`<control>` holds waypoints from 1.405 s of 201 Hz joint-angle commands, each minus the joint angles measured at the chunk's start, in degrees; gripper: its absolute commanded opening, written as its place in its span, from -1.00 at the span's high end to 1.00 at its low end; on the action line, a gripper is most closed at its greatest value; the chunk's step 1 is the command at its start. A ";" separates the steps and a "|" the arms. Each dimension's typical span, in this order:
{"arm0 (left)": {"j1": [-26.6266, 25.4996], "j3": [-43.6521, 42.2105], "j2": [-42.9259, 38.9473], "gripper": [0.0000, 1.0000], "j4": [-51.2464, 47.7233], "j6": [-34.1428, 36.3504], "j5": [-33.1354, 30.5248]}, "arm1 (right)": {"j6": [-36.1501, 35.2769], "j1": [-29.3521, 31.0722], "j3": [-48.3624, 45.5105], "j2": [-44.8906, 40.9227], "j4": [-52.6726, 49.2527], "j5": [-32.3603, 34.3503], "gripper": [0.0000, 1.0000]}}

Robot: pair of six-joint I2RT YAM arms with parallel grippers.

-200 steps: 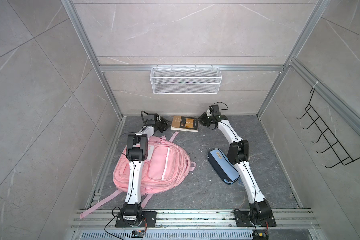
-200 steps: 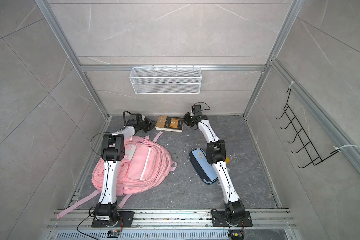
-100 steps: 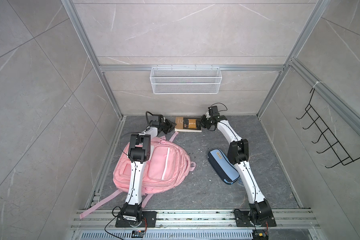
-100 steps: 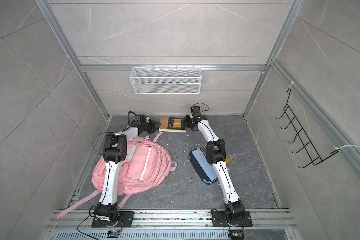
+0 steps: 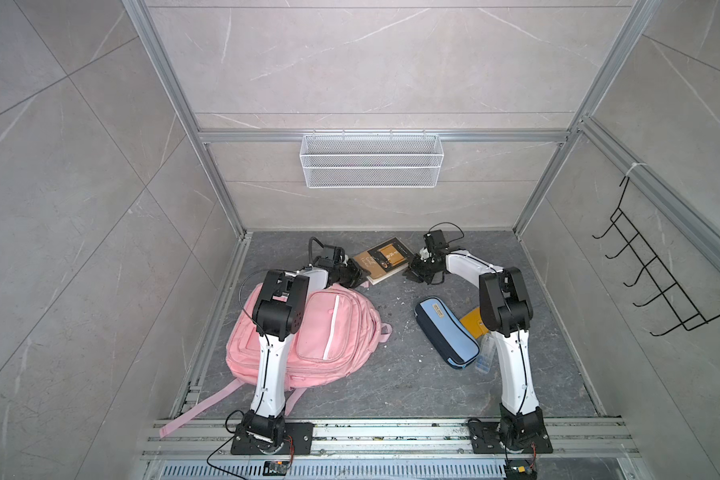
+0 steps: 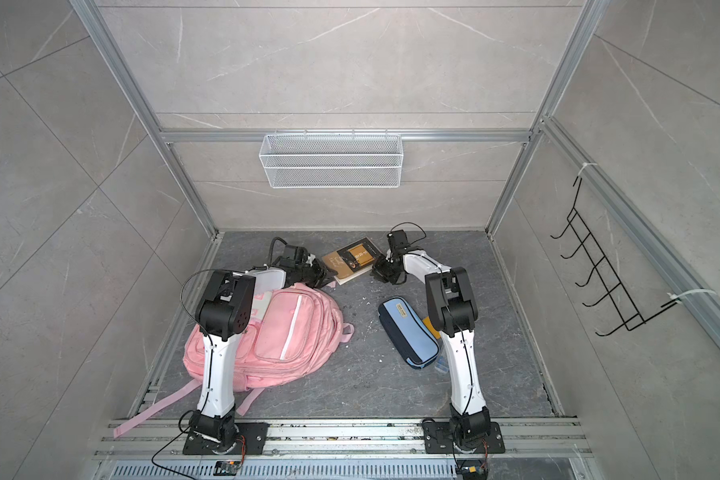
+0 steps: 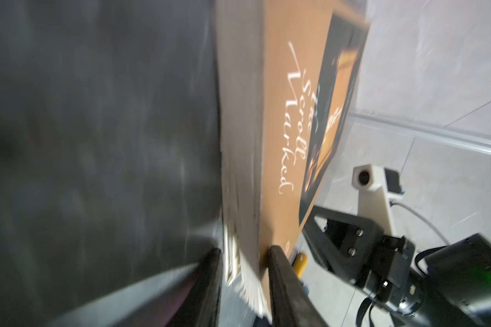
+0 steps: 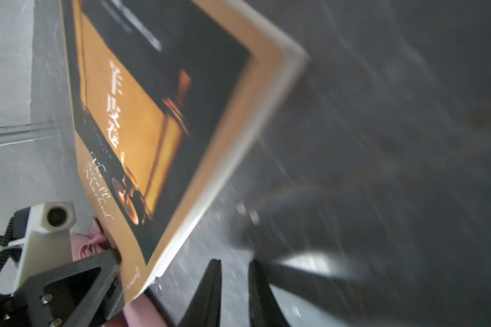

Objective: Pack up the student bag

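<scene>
At the far end of the dark floor (image 5: 391, 374), between the two arms: a brown-covered book (image 5: 385, 259) (image 6: 352, 259), set askew to the back wall.

Left gripper (image 5: 356, 276) (image 6: 323, 274) is clamped on the book's near corner. In the left wrist view (image 7: 245, 254) one finger sits on the cover and one under the pages, which fan out at that corner. Cover reads in white script (image 7: 292, 127). Whether the book is off the floor: cannot tell.

Right gripper (image 5: 412, 270) (image 6: 377, 270) is low beside the book's opposite edge. In the right wrist view (image 8: 233, 266) the jaws are nearly together with a narrow gap; only floor shows between them, and they grasp nothing. Book (image 8: 153, 127) lies just beside them, apart. Both wrist views are blurred.

Pink backpack (image 5: 329, 328) (image 6: 283, 328) lies flat on the floor's left side, front pockets up, its top end toward the left gripper and its straps trailing to the near rail. The left arm stands in front of part of it. Pink fabric shows beside the gripped book corner.

Right of middle: a light-blue and navy pencil case (image 5: 445, 332) (image 6: 408, 332), zipped, well apart from the backpack.

On the back wall hangs a white wire basket (image 5: 371, 162).
</scene>
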 commanded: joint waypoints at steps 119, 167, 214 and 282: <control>7.06 19.90 -0.45 0.18 -24.50 20.24 2.89 | 4.27 -1.23 -0.67 -4.13 4.80 -2.81 -0.37; 6.79 33.68 11.46 0.17 -27.71 21.24 3.39 | 7.17 -1.05 3.05 -1.10 3.40 0.44 -0.31; 5.27 33.15 14.10 0.15 -26.40 20.84 3.88 | 5.33 0.37 7.97 2.69 -1.18 2.35 -0.28; 0.64 23.06 11.11 0.16 -23.01 20.06 8.51 | 4.36 1.46 5.04 3.72 -1.39 4.18 0.04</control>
